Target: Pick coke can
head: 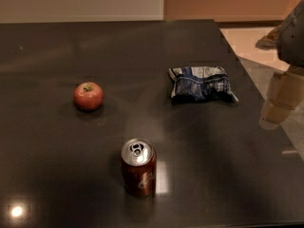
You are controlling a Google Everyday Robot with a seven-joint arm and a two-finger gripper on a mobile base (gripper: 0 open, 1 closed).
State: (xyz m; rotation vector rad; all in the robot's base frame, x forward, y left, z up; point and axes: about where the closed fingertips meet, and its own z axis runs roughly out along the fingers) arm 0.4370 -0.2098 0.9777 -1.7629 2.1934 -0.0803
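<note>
The coke can [138, 167] is a dark red can with white script and a silver top with a pull tab. It stands upright near the front middle of the dark table [57, 56]. My gripper [279, 101] hangs at the right edge of the view, over the table's right side, well to the right of the can and further back. It holds nothing that I can see.
A red apple [88, 96] sits to the left of the can and behind it. A crumpled blue chip bag [202, 83] lies behind the can to the right, between it and the gripper. The table's right edge [266, 103] runs just under the gripper.
</note>
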